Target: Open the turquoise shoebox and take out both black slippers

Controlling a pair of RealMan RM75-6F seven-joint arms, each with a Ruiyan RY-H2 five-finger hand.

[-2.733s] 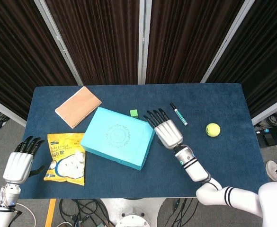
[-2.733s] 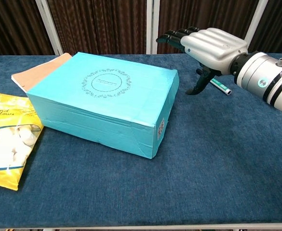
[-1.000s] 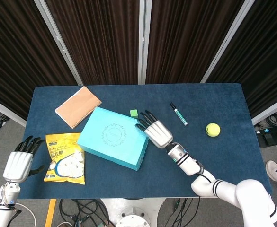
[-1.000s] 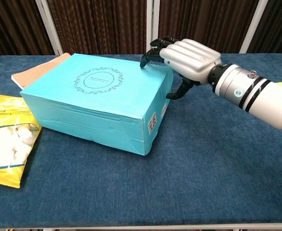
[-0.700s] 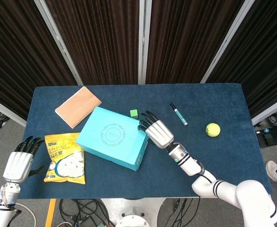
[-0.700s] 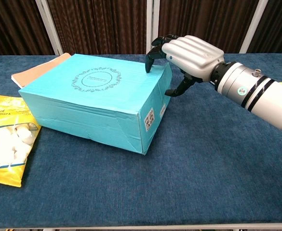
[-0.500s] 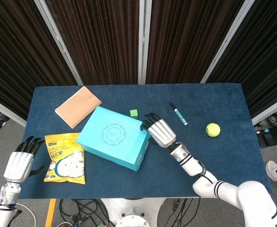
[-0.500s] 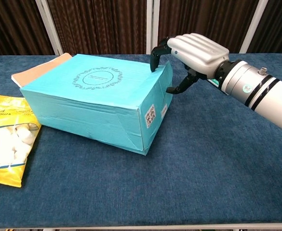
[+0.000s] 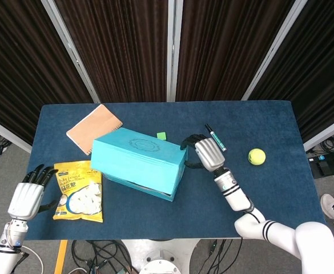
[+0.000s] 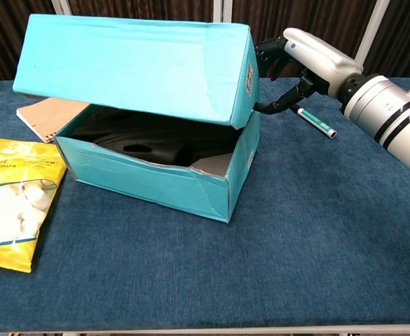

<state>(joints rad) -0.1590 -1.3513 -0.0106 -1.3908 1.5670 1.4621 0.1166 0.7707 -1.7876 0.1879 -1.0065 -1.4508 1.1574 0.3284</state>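
Turquoise shoebox [image 10: 155, 168] sits mid-table, lid [image 10: 134, 63] raised and tilted up off the base, black slippers [image 10: 148, 140] visible inside. Right hand [image 10: 306, 59] is at the lid's right end, fingers [image 10: 271, 52] curled onto that edge, thumb [image 10: 282, 101] under it, so it grips the lid. Left hand [image 9: 27, 197] hangs off the table's left edge, fingers spread, holding nothing. Marshmallow bag [image 10: 8, 203] left of box, marker [image 10: 315, 122] behind the right hand.

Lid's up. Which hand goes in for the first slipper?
Probably left. The right hand grips the raised lid; the left hand is open, beside the table's left edge, nearer the box's open side, where the slippers show.
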